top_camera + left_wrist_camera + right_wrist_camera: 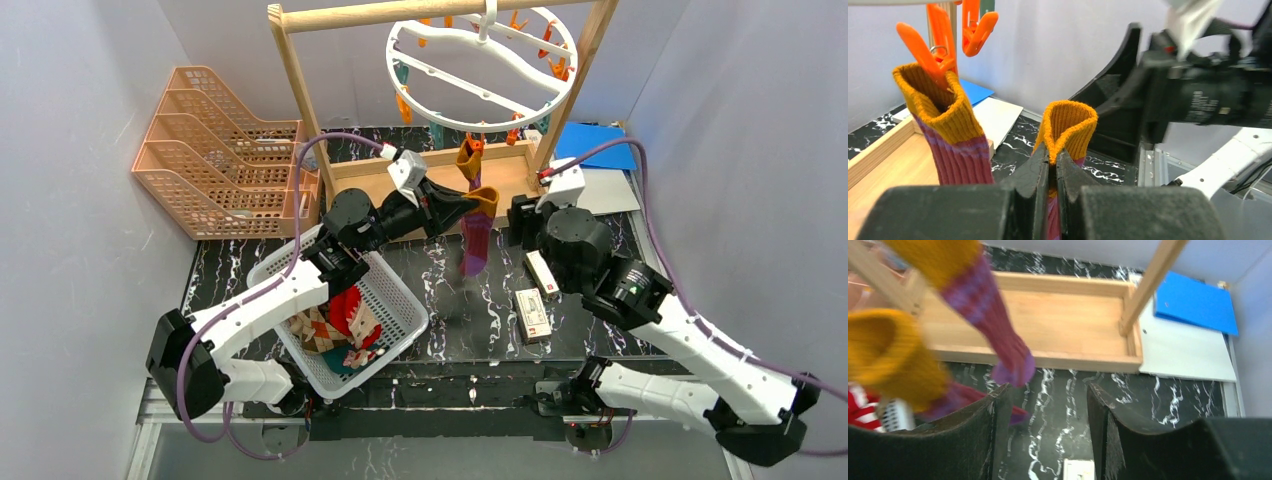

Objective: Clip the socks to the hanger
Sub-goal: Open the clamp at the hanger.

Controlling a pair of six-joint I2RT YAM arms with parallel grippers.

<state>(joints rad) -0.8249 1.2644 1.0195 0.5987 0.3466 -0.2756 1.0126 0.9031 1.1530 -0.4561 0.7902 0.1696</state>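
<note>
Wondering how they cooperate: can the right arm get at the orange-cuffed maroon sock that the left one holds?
Probably yes: the right gripper is open right beside the orange-cuffed maroon fabric sock in the left gripper, with nothing between them.

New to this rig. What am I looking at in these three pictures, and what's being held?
These are two robot arms bolted at a table's near edge. The wide picture looks down from above and behind them; the other two come from cameras on each wrist. The left gripper is shut on the orange cuff of a maroon sock. Its twin hangs from an orange clip on the white hanger ring. The right gripper is open, holding nothing. A white basket holds more socks; peach trays and small boxes sit nearby.
</note>
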